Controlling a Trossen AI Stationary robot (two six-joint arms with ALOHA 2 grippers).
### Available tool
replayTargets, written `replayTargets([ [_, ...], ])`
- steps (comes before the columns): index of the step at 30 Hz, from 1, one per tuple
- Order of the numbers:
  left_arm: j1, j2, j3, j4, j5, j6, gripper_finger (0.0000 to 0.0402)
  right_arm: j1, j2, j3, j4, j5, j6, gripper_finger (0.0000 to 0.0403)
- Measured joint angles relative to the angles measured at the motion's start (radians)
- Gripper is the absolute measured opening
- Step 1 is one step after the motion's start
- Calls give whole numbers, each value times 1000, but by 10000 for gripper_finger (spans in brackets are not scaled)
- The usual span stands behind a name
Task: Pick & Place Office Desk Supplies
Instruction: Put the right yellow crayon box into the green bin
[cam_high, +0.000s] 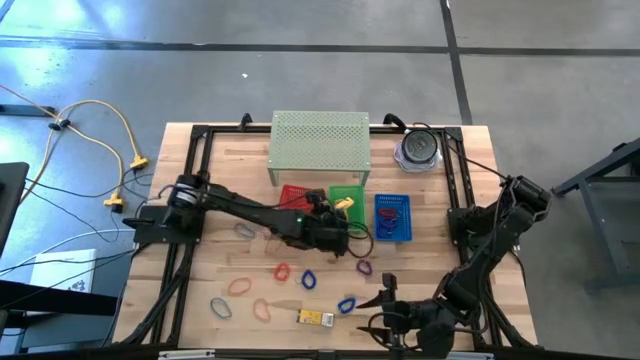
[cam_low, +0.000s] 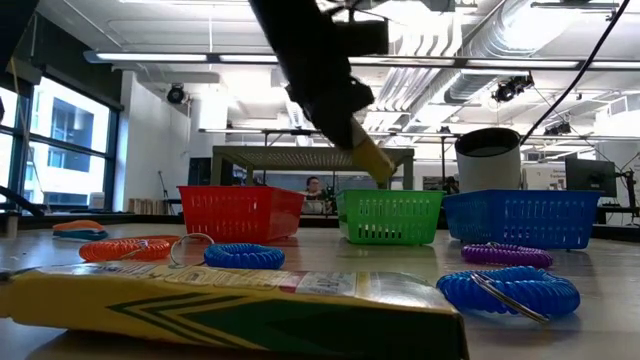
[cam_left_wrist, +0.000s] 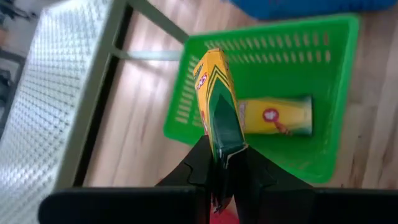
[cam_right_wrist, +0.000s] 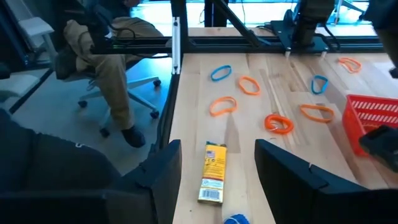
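Observation:
My left gripper (cam_left_wrist: 224, 160) is shut on a yellow and green box (cam_left_wrist: 217, 93) above the green basket (cam_left_wrist: 339, 93). The high view shows this gripper (cam_high: 338, 212) at that basket's near edge. A second yellow box (cam_left_wrist: 273, 116) lies flat inside the basket. My right gripper (cam_right_wrist: 217, 146) is open near the table's near edge, well above and to the right of a third yellow box (cam_right_wrist: 213, 173) that lies flat on the table (cam_high: 315, 318); it touches nothing. Several rubber-band loops (cam_high: 282, 271) in orange, blue, red and purple lie scattered on the wood. My left gripper pinches the yellow and green box between its two fingers at one end (cam_left_wrist: 227, 146). The rest of the box sticks out past the fingertips. It is lifted clear and slants downward (cam_low: 372, 160) over the green basket.
Red (cam_high: 295, 195), green (cam_high: 352, 190) and blue (cam_high: 392, 216) baskets stand in a row mid-table. A pale green perforated shelf (cam_high: 320, 145) stands behind them, with a grey round container (cam_high: 418, 148) to its right. A seated person (cam_right_wrist: 106, 50) is beyond the table's near edge.

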Motion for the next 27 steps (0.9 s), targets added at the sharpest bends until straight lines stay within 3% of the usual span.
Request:
replayTargets([
  [6, 33, 11, 11, 35, 87, -3, 26, 16, 0, 0, 0, 3, -8, 190],
  [22, 63, 54, 12, 76, 127, 7, 52, 21, 0, 0, -2, -1, -52, 190],
  [27, 65, 56, 12, 75, 128, 9, 78, 21, 0, 0, -1, -1, -69, 190],
])
